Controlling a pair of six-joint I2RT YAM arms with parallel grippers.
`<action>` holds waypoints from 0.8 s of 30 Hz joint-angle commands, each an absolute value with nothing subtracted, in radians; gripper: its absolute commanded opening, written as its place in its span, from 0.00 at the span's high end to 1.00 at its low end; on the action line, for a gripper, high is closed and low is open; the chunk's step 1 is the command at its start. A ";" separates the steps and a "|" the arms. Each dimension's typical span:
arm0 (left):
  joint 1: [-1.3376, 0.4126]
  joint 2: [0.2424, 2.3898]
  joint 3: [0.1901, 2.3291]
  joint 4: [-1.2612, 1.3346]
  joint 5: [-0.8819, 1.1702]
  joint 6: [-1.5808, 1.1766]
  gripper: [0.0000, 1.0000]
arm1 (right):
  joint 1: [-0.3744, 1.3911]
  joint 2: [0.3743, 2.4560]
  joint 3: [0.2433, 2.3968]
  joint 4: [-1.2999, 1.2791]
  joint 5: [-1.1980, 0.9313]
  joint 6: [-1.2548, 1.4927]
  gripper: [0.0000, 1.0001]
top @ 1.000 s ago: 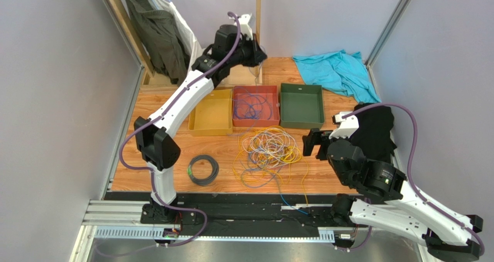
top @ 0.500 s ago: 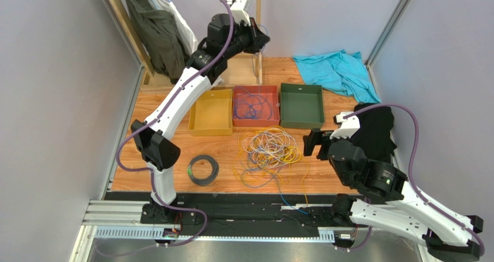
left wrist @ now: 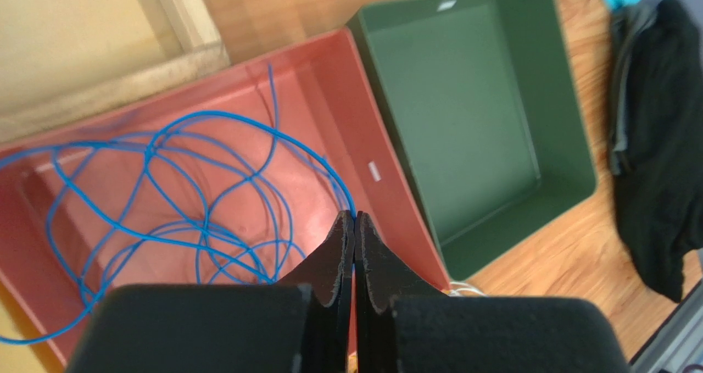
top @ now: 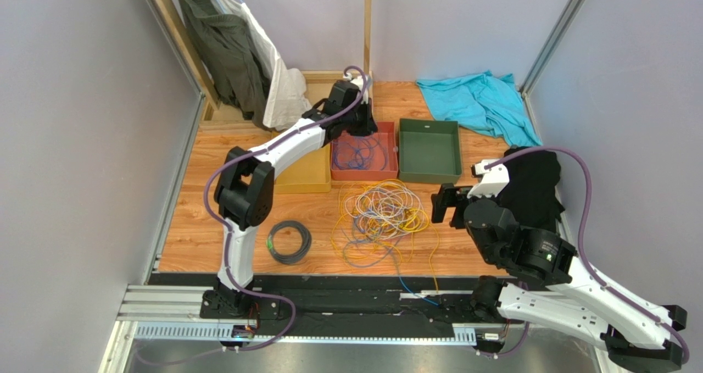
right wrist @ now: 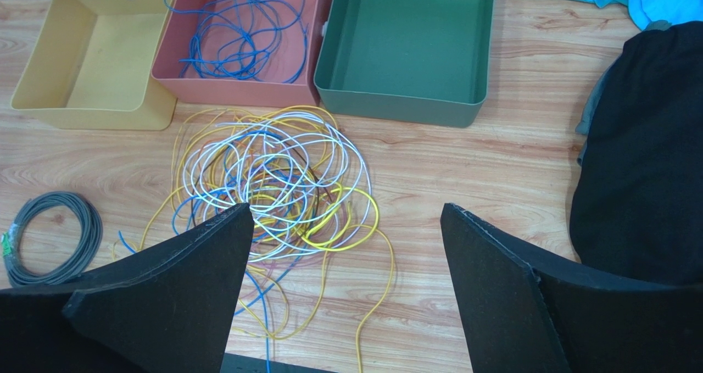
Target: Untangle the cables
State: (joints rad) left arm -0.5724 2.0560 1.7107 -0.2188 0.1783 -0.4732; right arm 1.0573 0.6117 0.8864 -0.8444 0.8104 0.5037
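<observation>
Cables (top: 384, 212) lie mostly in one tangled heap on the counter (right wrist: 462, 167), in front of three bins. The left gripper (left wrist: 355, 218), closed tight, seems to pinch one blue cable (left wrist: 153, 150) over the red bin (left wrist: 379, 171). It should lower first, then release so the loops settle inside. The right gripper (right wrist: 346, 212) hangs wide open and empty by the heap.

Three trays line the far side, one yellow tray (right wrist: 99, 60), one red tray (right wrist: 239, 91), one green tray (right wrist: 404, 43), plus one grey coil (right wrist: 51, 202), one heap of cables (right wrist: 272, 183), one teal cloth (top: 478, 101), one black cloth (top: 532, 188).
</observation>
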 commanded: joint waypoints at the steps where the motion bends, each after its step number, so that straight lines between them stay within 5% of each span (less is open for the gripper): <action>1: -0.569 2.089 1.787 -0.282 0.244 -0.471 1.00 | 1.058 0.646 0.896 -0.828 0.818 0.502 0.10; 5: -0.595 2.002 1.695 -0.229 0.246 -0.445 0.85 | 1.058 0.658 0.900 -0.818 0.816 0.502 0.10; 10: -0.611 1.896 1.583 -0.210 0.241 -0.442 0.39 | 1.058 0.666 0.894 -0.798 0.805 0.506 0.10; 11: -0.614 1.849 1.565 -0.204 0.239 -0.440 0.08 | 1.060 0.673 0.899 -0.796 0.802 0.508 0.10; 12: -0.617 1.826 1.551 -0.201 0.227 -0.437 0.01 | 1.058 0.678 0.902 -0.796 0.801 0.509 0.10; 24: -0.704 1.335 1.295 -0.388 -0.147 -0.477 0.01 | 1.058 0.802 0.856 -0.664 0.705 0.480 0.11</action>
State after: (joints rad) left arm -0.6537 1.5009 1.3643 -0.2848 0.0418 -0.4519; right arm 1.0573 0.7517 0.8810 -0.7807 0.7837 0.4999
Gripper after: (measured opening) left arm 0.989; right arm 0.903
